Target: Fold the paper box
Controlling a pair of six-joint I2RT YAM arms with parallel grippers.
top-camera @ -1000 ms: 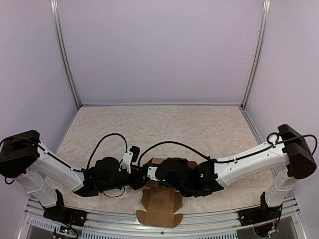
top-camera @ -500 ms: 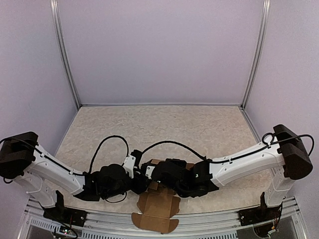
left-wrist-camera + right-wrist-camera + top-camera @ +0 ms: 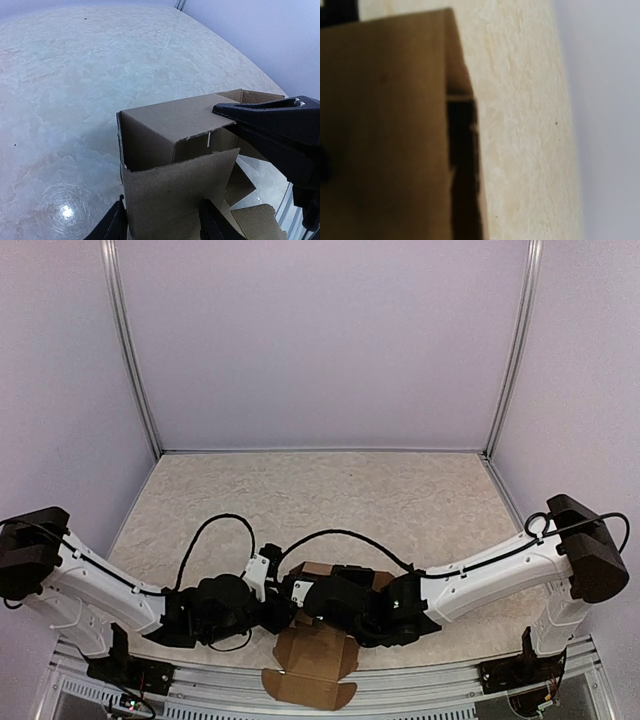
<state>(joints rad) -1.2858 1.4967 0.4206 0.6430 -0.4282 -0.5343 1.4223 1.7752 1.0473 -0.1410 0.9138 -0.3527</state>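
Observation:
The paper box (image 3: pixel 308 668) is brown cardboard, half folded, at the table's near edge between both arms, with one flat flap spread toward the rail. In the left wrist view the paper box (image 3: pixel 170 135) stands as an open shell with upright walls. My left gripper (image 3: pixel 162 221) has a finger on each side of the near wall and is part open; from above the left gripper (image 3: pixel 283 607) is mostly hidden. My right gripper (image 3: pixel 226 110) is shut, its tip resting on the box's top panel edge. The right wrist view shows blurred cardboard (image 3: pixel 385 130), the table and a wall, no fingers.
The beige marbled table (image 3: pixel 330 490) stretches away behind the box. A metal rail (image 3: pixel 420 702) runs along the near edge just below the spread flap. Purple walls and two upright metal posts (image 3: pixel 130 350) enclose the space. Black cables loop over both wrists.
Both wrists have sunk a little toward the near edge. The spread flap has slid slightly left and nearer the rail. The left jaws stay round the near wall.

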